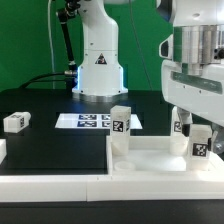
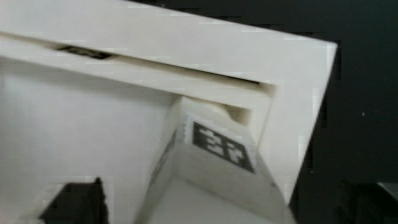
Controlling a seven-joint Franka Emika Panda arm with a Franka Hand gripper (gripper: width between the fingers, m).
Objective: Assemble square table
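**A:** Entry one, the hand?

**B:** Two-finger gripper (image 1: 192,128) (image 2: 228,205). Its fingers are spread and pinch nothing. In the wrist view the dark fingertips (image 2: 75,200) stand clear on either side of a leg.

**A:** Entry two, that leg?

**B:** Small white block leg with a black-and-white square tag, the near leg (image 1: 200,147) (image 2: 222,150). It is upright on the large white plastic square panel with raised rim (image 1: 150,160) (image 2: 231,55), at its corner toward the exterior view's right. The panel lies flat on the black table (image 1: 50,150).

**A:** Further out?

**B:** The corner leg (image 1: 120,125) is upright at the panel's corner toward the exterior view's left. The far leg (image 1: 181,126) is partly hidden behind the gripper, with its tag and white body showing. The loose leg (image 1: 17,122) lies on its side on the table, well apart from the panel. The marker board (image 1: 88,121) lies flat beyond the panel. A long white bar (image 1: 50,185) edges the table.

**A:** Progress?

**B:** Judged at roughly three parts in four. Three legs appear set on the panel and one is left to fetch and fit. I cannot tell whether the standing legs are fully seated.

**A:** Pose?

**B:** The arm enters from above at the exterior view's right. The wrist is near vertical, with the fingers pointing down astride the near leg, low over the panel.
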